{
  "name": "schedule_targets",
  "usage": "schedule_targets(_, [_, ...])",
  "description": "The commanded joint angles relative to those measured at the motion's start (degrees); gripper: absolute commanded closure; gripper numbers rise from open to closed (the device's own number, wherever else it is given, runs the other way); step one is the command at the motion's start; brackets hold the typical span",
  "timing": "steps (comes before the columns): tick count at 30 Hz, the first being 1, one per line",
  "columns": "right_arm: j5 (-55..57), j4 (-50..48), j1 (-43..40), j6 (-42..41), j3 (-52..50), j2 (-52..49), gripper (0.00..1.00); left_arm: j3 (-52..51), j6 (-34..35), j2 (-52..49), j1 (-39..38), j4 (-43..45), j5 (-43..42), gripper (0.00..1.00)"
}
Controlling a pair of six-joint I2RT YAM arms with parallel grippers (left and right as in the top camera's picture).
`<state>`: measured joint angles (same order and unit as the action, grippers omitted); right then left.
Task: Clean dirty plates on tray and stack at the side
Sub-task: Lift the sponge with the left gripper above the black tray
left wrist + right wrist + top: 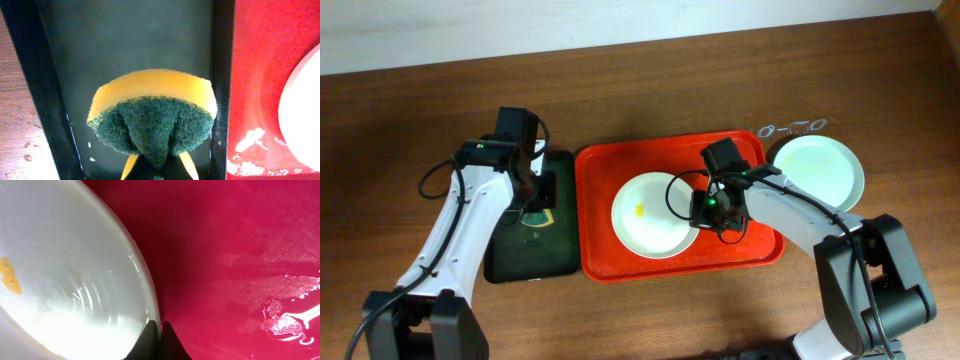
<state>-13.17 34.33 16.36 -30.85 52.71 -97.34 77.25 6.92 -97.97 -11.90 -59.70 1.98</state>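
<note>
Sponge (pixel 155 115), yellow with a green scrub face, clenched in left claw (pixel 157 169) over black tray (pixel 510 262). Right claw (pixel 160 330) pinched tight on the rim of white plate (pixel 650 215), which sits in red tray (pixel 595 170). Yellow smear (pixel 640 210) near plate centre. Pale green plate (pixel 817 170) on counter (pixel 400 120), just beside the tray's right edge.

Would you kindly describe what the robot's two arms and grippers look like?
Both arms have white tubular links between black joint housings; the left arm and the right arm match. Thin black cables loop loosely beside the wrists. A small green light glows on each. The left gripper and right gripper are black; the right's fingers taper to narrow tips.
</note>
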Motion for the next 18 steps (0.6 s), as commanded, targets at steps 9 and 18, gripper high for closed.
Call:
schedule_targets(9, [1.36,-0.02,0.57,-0.11,0.55,-0.31,0.96,0.68,2.95,0.48,-0.11,1.22,8.35,1.00])
schedule_targets(18, [0.04,-0.04,0.57,-0.11,0.55,-0.31,0.96,0.70,4.09,0.48,-0.11,4.61,-3.56,1.00])
